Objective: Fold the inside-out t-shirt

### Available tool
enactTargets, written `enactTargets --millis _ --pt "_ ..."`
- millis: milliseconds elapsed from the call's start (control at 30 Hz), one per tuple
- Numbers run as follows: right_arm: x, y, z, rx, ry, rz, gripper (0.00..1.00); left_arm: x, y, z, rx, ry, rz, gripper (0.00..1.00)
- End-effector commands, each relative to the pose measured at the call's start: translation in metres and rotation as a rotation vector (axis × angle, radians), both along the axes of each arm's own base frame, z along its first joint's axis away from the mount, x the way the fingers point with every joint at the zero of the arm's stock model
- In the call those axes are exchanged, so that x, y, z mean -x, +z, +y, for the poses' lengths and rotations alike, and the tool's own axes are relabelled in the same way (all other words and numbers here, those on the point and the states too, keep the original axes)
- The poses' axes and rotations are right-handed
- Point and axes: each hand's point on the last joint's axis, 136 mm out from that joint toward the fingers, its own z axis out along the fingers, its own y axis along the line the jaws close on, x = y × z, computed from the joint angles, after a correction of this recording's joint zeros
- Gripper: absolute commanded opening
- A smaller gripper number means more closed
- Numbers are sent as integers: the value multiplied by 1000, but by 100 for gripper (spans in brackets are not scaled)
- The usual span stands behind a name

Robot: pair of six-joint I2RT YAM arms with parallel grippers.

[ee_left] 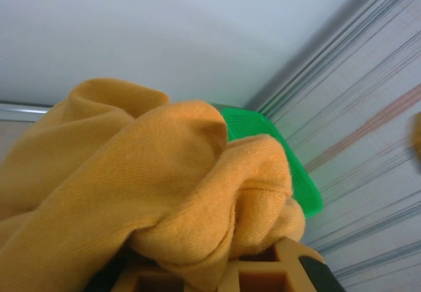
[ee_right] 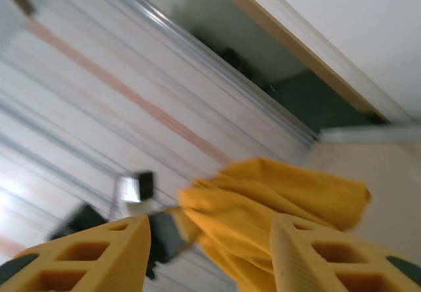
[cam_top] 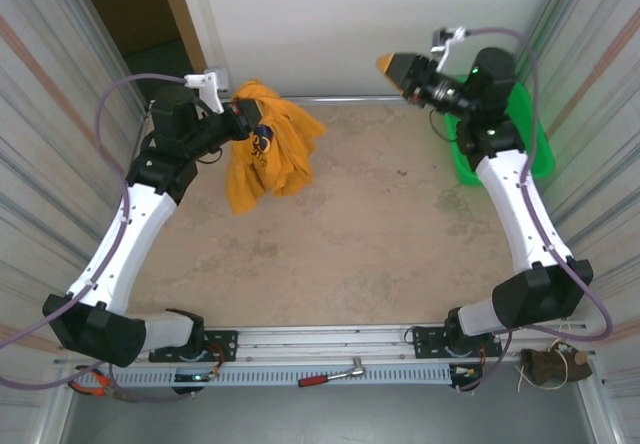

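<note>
left fingers (ee_left: pixel 283 259) pinched shut on a bunched fold of the orange-yellow t-shirt (cam_top: pixel 268 159), lifted at far left of the desk (cam_top: pixel 380 224); shirt hangs crumpled under the grip, navy logo towards the top camera; lower end may brush the desk, can't tell; likely hoisted so gravity shakes it out; right fingers (cam_top: pixel 392 64) spread, empty, raised beside the green basket (cam_top: pixel 462 159), aimed across at the shirt; looks placed to take a second corner; nothing folded yet
</note>
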Motion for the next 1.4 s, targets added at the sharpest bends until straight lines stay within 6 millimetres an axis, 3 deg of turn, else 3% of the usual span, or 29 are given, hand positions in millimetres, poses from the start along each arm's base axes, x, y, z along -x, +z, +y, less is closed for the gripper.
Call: enactTargets --millis 0,133,267,367,400,433,533,633,800,967,1067,1200,1367 --pt "-5 -68 -6 86 -66 120 52 5 19 -1 1 27 -38 0" --pt "8 -112 -7 176 -95 188 53 0 1 0 -66 139 17 0" --pt "16 -131 -22 273 -158 202 54 1 -26 -53 -93 46 38 0" --pt "22 -141 -29 324 -191 220 55 5 -47 -110 -82 -148 66 37" --pt "25 -144 -30 340 -196 226 55 6 -53 -119 -96 -173 84 50" --pt "28 -149 -28 362 -197 230 56 4 -58 -121 -116 -174 94 57" --pt "43 -169 -15 445 -182 250 56 -2 -58 -92 -141 -83 81 70" --pt "57 -195 16 513 -120 281 57 -6 -60 -50 -122 15 104 74" --pt "86 -250 97 608 31 369 64 -3 -71 27 -134 206 160 77" --pt "108 -307 151 677 74 496 66 0 -84 81 -123 324 210 80" --pt "115 -333 173 710 96 517 69 2 -87 96 -103 350 224 80" --pt "118 -365 193 751 127 538 69 2 -85 99 -91 349 218 80" --pt "115 -387 209 763 149 566 70 1 -81 98 -78 343 211 80"
